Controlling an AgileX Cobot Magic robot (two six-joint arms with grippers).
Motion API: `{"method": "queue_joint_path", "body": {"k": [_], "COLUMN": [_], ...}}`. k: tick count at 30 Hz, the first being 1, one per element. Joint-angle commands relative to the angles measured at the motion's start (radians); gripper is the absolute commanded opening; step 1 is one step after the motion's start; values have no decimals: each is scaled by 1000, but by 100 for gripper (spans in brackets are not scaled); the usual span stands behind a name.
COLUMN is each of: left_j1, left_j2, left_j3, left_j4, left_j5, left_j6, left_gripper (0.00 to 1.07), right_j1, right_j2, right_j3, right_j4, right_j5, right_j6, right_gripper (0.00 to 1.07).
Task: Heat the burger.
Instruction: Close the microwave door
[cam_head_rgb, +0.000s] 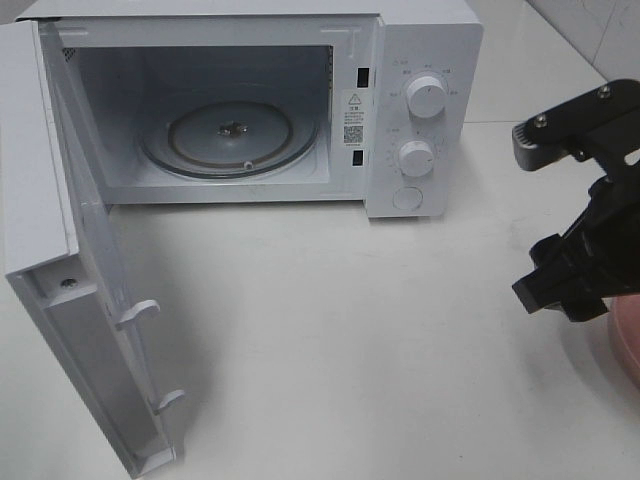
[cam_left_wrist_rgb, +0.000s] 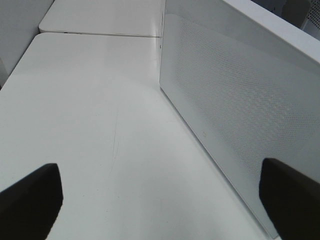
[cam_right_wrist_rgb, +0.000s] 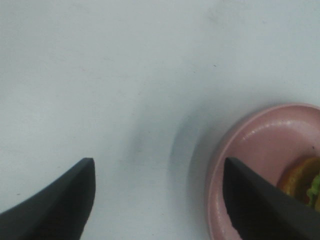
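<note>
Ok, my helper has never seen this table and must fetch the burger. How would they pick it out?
Start at the white microwave with its door swung open, then look to the table's right edge, beyond the black right gripper. There a round pink plate holds the burger: golden-brown bun with green lettuce, the only food around.

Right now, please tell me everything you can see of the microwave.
The microwave is a white box standing on the white table. Its door is swung fully open on the left. Inside lies a round glass turntable; nothing sits on it. The right panel carries two white knobs and a round button.
</note>
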Motion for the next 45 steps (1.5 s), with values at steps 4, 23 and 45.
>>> {"method": "queue_joint_path", "body": {"k": [4,23,45], "left_j1": [2,2,2], "left_j2": [-21,-21,-21], "left_j3": [3,3,3], "left_j4": [-4,-4,-4], "left_j5": [-2,-2,-2], "left_j6": [1,1,1], "left_gripper": [101,101,101], "right_j1": [-2,-2,-361], "right_j2": [-177,-484,-944], "right_j3": [-18,-18,137], "right_j4": [187,250,314], "right_j5": [83,283,237], "right_j6": [-202,-265,-342], "right_gripper": [76,76,76]}}
